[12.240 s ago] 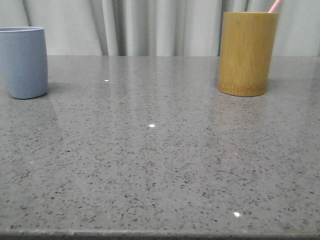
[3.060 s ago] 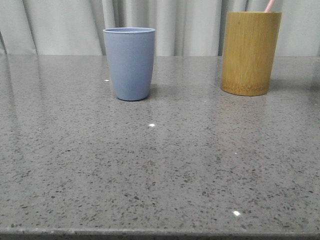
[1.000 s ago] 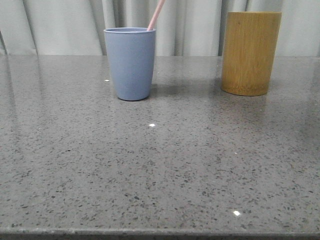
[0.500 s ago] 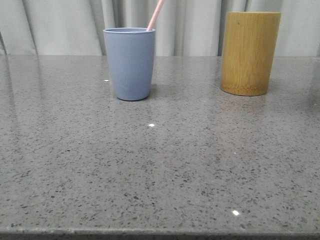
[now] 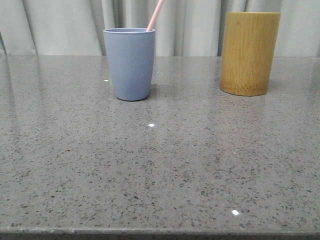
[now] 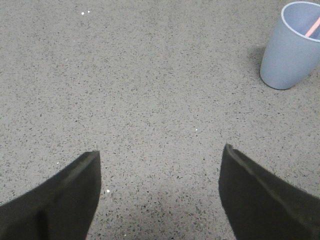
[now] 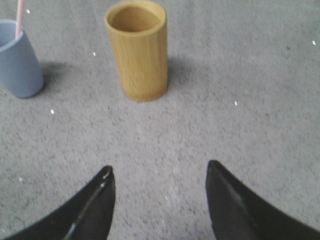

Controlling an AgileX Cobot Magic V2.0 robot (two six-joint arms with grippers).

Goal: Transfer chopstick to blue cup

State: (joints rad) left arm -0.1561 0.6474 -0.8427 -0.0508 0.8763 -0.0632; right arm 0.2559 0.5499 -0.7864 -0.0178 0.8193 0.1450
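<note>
Risk first: chopstick (image 5: 156, 14) sits leaning in the blue cup (image 5: 129, 64), resting against the rim on the side toward the bamboo holder (image 5: 249, 53). Most of its length sticks out above the rim, so it's top-heavy for a light plastic tumbler. Any knock to the cup or stick from an arm could, I'd judge, tip the cup or flip the stick out onto the table (image 5: 160, 165).

Containers, big to small:
- Bamboo holder: upright, well apart from the blue cup. Right wrist view looks down into its mouth; nothing seen inside.
- Blue cup: upright on the table, holds the one chopstick, nothing else visible in it.

Grippers:
- Left gripper (image 6: 160, 195): fingers spread wide, empty, over bare table, cup off to one side.
- Right gripper (image 7: 160, 200): fingers spread, empty, near the bamboo holder but not touching it.

Task reads as done; only remaining hazard is disturbing the cup.
</note>
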